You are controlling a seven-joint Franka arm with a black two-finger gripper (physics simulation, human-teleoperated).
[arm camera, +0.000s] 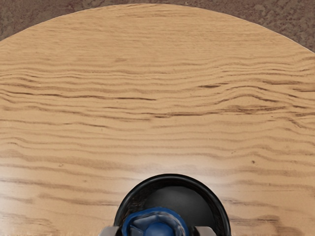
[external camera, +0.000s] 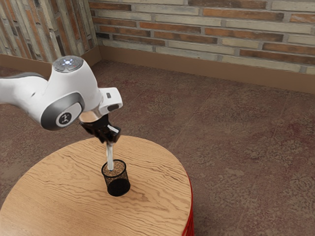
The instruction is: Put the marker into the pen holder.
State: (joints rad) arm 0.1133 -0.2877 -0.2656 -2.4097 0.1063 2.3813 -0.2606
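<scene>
In the exterior view my gripper (external camera: 111, 139) is above the pen holder, shut on the upper end of the white marker (external camera: 110, 156). The marker hangs nearly upright, its lower end within the outline of the mouth of the black mesh pen holder (external camera: 118, 186); how deep it reaches I cannot tell. In the wrist view the gripper (arm camera: 156, 233) has a fingertip on each side of the marker's blue end (arm camera: 159, 229). That end covers part of the round opening of the pen holder (arm camera: 172, 178), off its centre.
The pen holder stands on a round wooden table (external camera: 59, 196) with a red side. Beyond the table's curved edge lies brown patterned floor (external camera: 236, 157), with a brick wall (external camera: 197, 29) behind it.
</scene>
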